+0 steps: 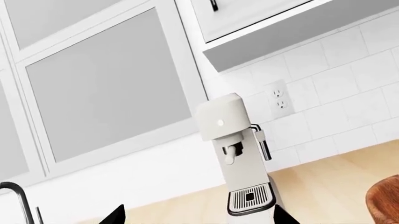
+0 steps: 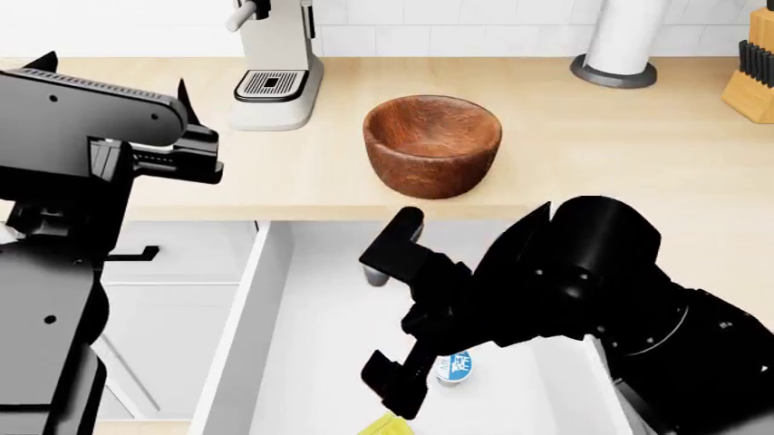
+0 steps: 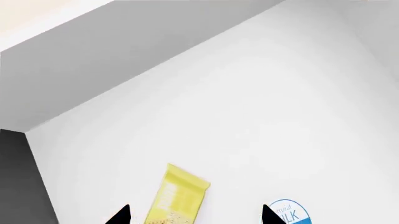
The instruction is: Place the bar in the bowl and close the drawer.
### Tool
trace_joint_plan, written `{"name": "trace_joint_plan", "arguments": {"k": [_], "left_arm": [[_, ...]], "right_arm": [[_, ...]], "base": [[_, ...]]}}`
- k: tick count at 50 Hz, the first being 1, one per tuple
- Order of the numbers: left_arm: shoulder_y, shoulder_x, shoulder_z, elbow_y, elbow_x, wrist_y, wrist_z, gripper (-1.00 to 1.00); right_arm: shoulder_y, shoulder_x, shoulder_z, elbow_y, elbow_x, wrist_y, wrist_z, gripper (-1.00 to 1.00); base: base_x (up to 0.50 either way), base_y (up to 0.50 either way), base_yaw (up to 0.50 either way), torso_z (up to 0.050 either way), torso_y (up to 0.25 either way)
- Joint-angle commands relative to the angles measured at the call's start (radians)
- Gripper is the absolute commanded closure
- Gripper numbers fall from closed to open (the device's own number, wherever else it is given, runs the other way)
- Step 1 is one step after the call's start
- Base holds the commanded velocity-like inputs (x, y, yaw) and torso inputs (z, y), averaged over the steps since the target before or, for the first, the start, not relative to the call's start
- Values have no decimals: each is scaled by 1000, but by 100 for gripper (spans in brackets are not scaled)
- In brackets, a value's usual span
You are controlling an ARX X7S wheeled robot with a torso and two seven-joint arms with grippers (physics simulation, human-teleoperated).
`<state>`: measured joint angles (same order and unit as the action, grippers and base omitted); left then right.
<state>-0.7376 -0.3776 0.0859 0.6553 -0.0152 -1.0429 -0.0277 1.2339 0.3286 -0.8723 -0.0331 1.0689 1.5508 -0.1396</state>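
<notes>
The dark wooden bowl (image 2: pixel 432 145) stands upright on the counter just behind the open white drawer (image 2: pixel 308 317); its edge also shows in the left wrist view (image 1: pixel 385 201). On the drawer (image 3: pixel 124 60) floor lies the yellow bar (image 3: pixel 178 195), flat, its corner showing in the head view (image 2: pixel 387 425). My right gripper (image 3: pixel 194 216) hangs open over the drawer (image 2: pixel 382 317), its fingertips either side of the bar without touching it. Up at counter height at the left, my left gripper (image 2: pixel 115 77) is open and empty (image 1: pixel 199 218), facing the back wall.
A blue-and-white-lidded cup (image 2: pixel 458 365) lies in the drawer beside the bar (image 3: pixel 290 215). A white coffee machine (image 2: pixel 275 63) stands at the back of the counter (image 1: pixel 240 154), with a paper towel roll (image 2: pixel 623 36) and a knife block (image 2: pixel 752 82) at the right. A faucet (image 1: pixel 16 200) stands left.
</notes>
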Motion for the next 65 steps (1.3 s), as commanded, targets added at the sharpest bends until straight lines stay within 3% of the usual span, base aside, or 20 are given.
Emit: {"name": "trace_joint_plan", "arguments": {"k": [1,15,28,44,65], "left_arm": [[15,3,-4,-16,-2,19,-5,-100],[31,-3,-7,-26,-2,36,-9,-100],[44,-6,-12,-27,-5,44,-11,-100],[50,-6,-10,-32,-7,50,-16,-100],[63,-8,-9,-28,-8,55,-23,-100]], "right_arm": [[-35,-10,-42,31,127,-8,166,-100],[-154,-57,17,65,138,-65,377,-100],[-316,-111,160,39,358,-45,625,-100],[-357,-77,129,39,392,-70,684,-100],[-355,-30,27,35,298,-126,628,-100]], "base": [[0,0,0,0,0],[0,0,0,0,0],[0,0,0,0,0],[0,0,0,0,0],[0,0,0,0,0]]}}
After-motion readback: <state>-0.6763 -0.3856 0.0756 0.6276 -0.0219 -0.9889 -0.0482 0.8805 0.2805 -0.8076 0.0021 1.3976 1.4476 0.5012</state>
